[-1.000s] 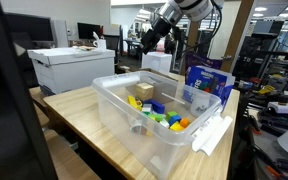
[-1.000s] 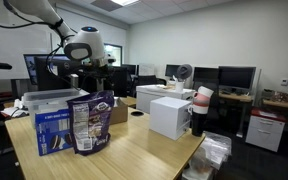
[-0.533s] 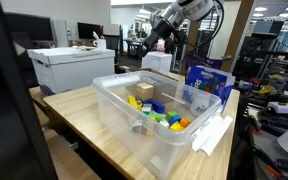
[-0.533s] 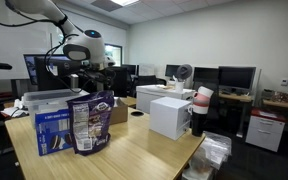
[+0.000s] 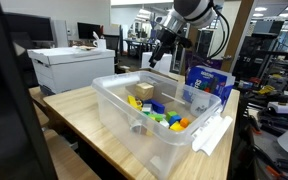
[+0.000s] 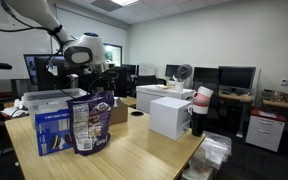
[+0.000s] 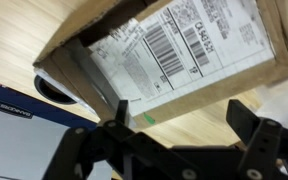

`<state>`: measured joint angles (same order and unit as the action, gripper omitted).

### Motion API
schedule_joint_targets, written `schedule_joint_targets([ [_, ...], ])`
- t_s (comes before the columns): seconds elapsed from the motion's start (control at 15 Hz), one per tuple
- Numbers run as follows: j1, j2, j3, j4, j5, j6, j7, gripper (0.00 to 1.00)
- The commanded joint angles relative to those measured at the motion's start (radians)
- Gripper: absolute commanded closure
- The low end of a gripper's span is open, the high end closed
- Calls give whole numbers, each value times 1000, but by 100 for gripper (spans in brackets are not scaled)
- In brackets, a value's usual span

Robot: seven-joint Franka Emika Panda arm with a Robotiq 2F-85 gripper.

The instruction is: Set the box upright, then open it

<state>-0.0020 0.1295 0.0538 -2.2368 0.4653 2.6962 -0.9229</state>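
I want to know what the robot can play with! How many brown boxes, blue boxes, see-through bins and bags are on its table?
Brown boxes: 1, the labelled box
Blue boxes: 1
See-through bins: 1
Bags: 1
Total: 4

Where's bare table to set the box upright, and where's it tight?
Free: table strip between clear bin and the table's edge in an exterior view; the wide wood stretch in front of the blue printed box and snack bag. Tight: around the box, blue printed box close beside it.
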Motion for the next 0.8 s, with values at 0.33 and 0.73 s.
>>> schedule_joint_targets([
  [0.33,454,74,-500,66,-611,7,492,0],
  [0.73,703,147,-729,222,-834,-179,874,0],
])
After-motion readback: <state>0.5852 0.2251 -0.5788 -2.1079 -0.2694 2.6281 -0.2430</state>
